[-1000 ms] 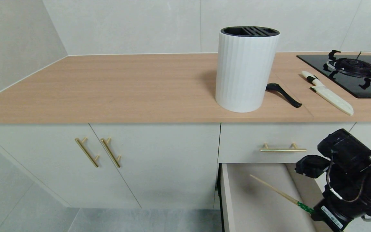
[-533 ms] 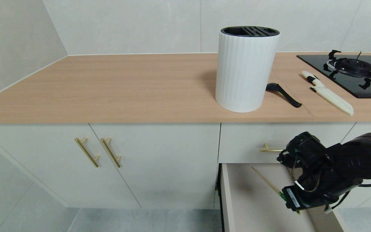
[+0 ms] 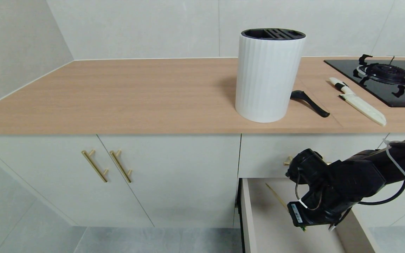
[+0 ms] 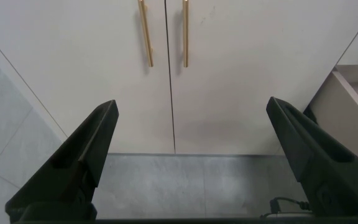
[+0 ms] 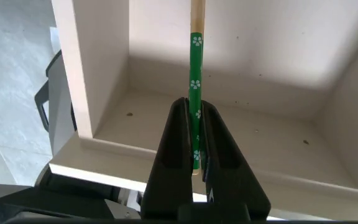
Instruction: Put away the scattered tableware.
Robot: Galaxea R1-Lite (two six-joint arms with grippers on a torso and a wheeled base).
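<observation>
The right gripper (image 5: 194, 106) hung over the open drawer (image 3: 247, 211), between its side walls, jaws clamped on a chopstick (image 5: 196, 50) that pointed toward the drawer's back. The left gripper (image 4: 191, 107) stood wide open facing the cabinet doors (image 4: 229, 74). The wooden countertop (image 3: 135, 95) bore a white ribbed holder (image 3: 267, 77), a black utensil (image 3: 309, 103) and a knife (image 3: 359, 102). The chopstick was pale wood with a green, flower-printed end

Matt wood-grain on the countertop (image 3: 118, 95). Ribbed white plastic on the knife block (image 3: 267, 77) (matt black insert on top). Brushed brass-coloured metal for the cabinet handles (image 3: 94, 166). Bare wood along the chopstick (image 5: 196, 68), glossy green paint at the gripped end. Glossy black glass on the hob (image 3: 346, 68).
</observation>
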